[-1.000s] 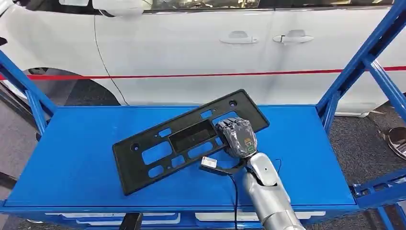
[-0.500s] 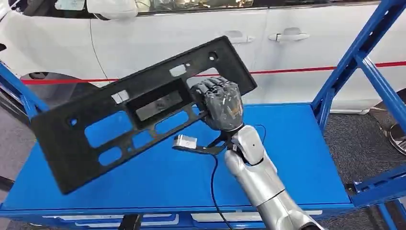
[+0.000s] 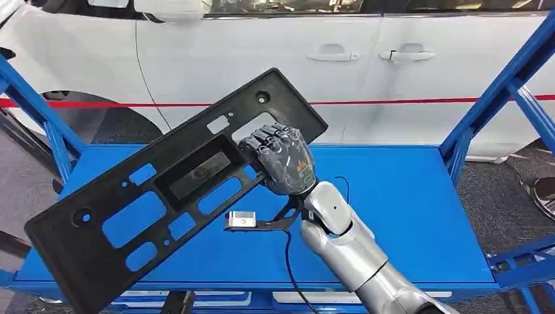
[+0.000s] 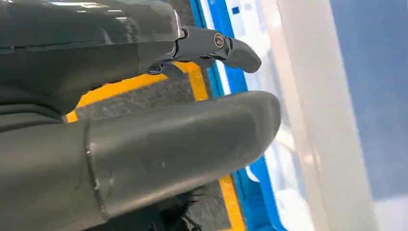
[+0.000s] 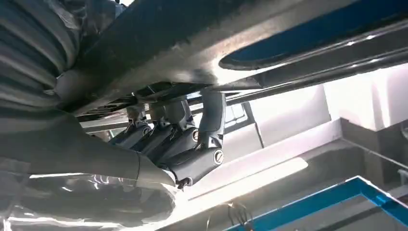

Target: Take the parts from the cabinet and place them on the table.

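A long black plastic plate holder [image 3: 170, 190] with several cut-outs hangs tilted in the air above the blue shelf [image 3: 406, 209], its far end high and its near left end low. My right hand [image 3: 283, 160] grips its edge near the far end. In the right wrist view the fingers [image 5: 178, 130] curl onto the underside of the black part [image 5: 202, 43]. My left hand [image 4: 144, 110] hangs beside a blue frame and a yellow floor line, its thumb and fingers apart with nothing between them.
Blue diagonal frame posts [image 3: 497, 85] rise at both sides of the shelf. A white car [image 3: 340, 65] with a red stripe stands close behind. A small camera bracket [image 3: 242, 220] with a black cable juts from my right wrist.
The black part has been lifted off the shelf in my right hand. Since half a second ago it has swung down and toward me, its left end now near the shelf's front edge.
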Tool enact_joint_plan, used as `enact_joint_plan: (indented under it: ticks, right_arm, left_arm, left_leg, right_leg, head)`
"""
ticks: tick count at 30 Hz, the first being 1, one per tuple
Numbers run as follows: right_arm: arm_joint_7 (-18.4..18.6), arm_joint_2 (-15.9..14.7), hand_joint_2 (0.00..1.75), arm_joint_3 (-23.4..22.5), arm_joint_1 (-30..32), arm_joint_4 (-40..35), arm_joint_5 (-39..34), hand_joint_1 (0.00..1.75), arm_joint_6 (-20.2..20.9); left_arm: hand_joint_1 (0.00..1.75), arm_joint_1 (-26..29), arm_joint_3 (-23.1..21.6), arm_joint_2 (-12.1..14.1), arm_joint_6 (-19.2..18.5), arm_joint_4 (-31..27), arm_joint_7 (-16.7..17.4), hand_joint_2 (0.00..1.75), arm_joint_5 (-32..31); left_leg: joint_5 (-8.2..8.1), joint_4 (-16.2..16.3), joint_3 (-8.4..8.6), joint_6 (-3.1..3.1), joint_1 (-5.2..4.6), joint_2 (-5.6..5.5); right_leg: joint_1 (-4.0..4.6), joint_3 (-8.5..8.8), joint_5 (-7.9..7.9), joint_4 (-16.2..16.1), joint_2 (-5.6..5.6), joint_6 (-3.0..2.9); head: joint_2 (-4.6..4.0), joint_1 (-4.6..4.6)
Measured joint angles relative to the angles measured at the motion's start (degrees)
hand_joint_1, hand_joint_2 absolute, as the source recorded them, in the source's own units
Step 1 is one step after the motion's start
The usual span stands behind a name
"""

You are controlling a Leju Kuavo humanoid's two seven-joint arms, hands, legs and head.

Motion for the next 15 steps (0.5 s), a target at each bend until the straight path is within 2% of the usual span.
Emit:
enact_joint_plan:
  ticks: [1, 3, 4, 6, 7, 9, 10, 11, 12, 13, 15]
  right_arm:
    - [0.04, -0.04, 1.75, 0.47, 0.0, 0.22, -0.09, 1.75, -0.04]
    - [0.13, -0.2, 1.75, 1.16, 0.15, 0.59, -0.22, 1.75, -0.09]
    - [0.13, -0.33, 1.75, 1.46, 0.19, 0.83, -0.22, 1.75, -0.09]
    - [0.13, -0.39, 1.75, 1.79, 0.22, 1.09, -0.22, 1.75, -0.09]
    - [0.2, -0.39, 1.75, 1.88, 0.17, 1.2, -0.31, 1.75, -0.09]
    - [0.48, -0.42, 1.75, 2.1, 0.4, 1.4, -0.65, 1.75, -0.15]
    - [0.48, -0.46, 1.75, 2.12, 0.67, 1.55, -0.65, 1.75, -0.24]
    - [0.52, -0.54, 1.75, 2.14, 1.05, 1.73, -0.66, 1.75, -0.37]
    - [0.57, -0.65, 1.75, 2.18, 1.31, 1.86, -0.66, 1.75, -0.39]
    - [0.57, -0.76, 1.75, 2.21, 1.45, 1.92, -0.66, 1.75, -0.39]
    - [0.57, -0.79, 1.75, 2.23, 1.43, 1.92, -0.65, 1.75, -0.48]
  left_arm:
    - [0.0, -0.07, -0.15, -0.04, -0.17, 0.0, 0.3, 0.0, -0.06]
    - [0.0, -0.07, -0.41, -0.04, -0.26, 0.0, 0.5, 0.0, -0.3]
    - [0.0, -0.09, -0.52, -0.04, -0.28, 0.0, 0.55, 0.0, -0.39]
    - [0.0, -0.13, -0.59, -0.02, -0.65, 0.0, 0.5, 0.0, -0.33]
    - [0.0, -0.17, -0.59, -0.02, -1.34, 0.0, 0.3, 0.0, 0.44]
    - [0.0, -0.13, -0.44, -0.02, -2.67, 0.0, -0.22, 0.0, 1.75]
    - [0.0, 0.03, -0.39, -0.02, -2.69, 0.0, -0.33, 0.0, 2.1]
    - [0.0, 0.19, -0.37, -0.02, -2.56, 0.0, -0.14, 0.0, 2.44]
    - [0.0, 0.25, -0.33, -0.02, -2.3, 0.0, 0.3, 0.0, 2.58]
    - [0.0, 0.24, -0.31, -0.02, -1.71, 0.0, 0.89, 0.0, 2.47]
    - [0.0, 0.18, -0.28, 0.07, -0.42, 0.0, 1.84, 0.0, 2.43]
  left_leg:
    - [-0.26, 0.48, -0.32, -0.39, -0.57, 0.01]
    - [-0.2, 0.24, -0.26, -0.85, -0.35, 0.08]
    - [-0.14, 0.07, -0.15, -1.19, -0.2, 0.12]
    - [-0.97, 0.94, -0.3, -1.83, -0.03, 0.18]
    - [-2.85, 3.56, -1.47, -2.2, -0.01, 0.24]
    - [-6.84, 11.91, -5.39, -2.78, 0.38, 0.25]
    - [-8.08, 15.64, -7.26, -3.01, 0.45, 0.26]
    - [-7.87, 17.33, -8.2, -3.13, 0.5, 0.26]
    - [-6.36, 15.79, -7.62, -3.17, 0.59, 0.26]
    - [-3.87, 11.85, -5.75, -3.12, 0.68, 0.27]
    - [0.74, 1.73, -0.76, -2.7, 0.71, 0.38]
  right_leg:
    - [0.28, 0.45, -0.62, -1.24, -0.16, 0.08]
    - [0.33, 0.27, -0.48, -1.16, 0.01, 0.1]
    - [0.51, 0.28, -0.45, -1.2, 0.08, -0.15]
    - [-0.03, 0.92, 0.03, -2.12, -0.12, -0.88]
    - [-0.16, 1.01, 0.03, -2.24, -0.17, -1.14]
    - [-0.12, 1.01, -0.05, -2.23, -0.2, -1.32]
    - [-0.11, 1.0, -0.07, -2.22, -0.21, -1.33]
    - [-0.12, 1.03, -0.1, -2.21, -0.2, -1.32]
    - [-0.13, 1.08, -0.13, -2.2, -0.17, -1.31]
    - [-0.14, 1.17, -0.21, -2.16, -0.11, -1.21]
    - [-0.14, 1.44, -0.41, -2.09, -0.02, -0.91]
  head:
    - [0.0, -0.02]
    - [0.0, -0.02]
    - [0.0, 0.0]
    - [0.0, -0.02]
    - [0.0, -0.11]
    - [0.0, -0.09]
    - [0.0, -0.09]
    - [0.0, -0.09]
    - [0.0, -0.11]
    - [0.0, -0.09]
    - [0.0, -0.09]
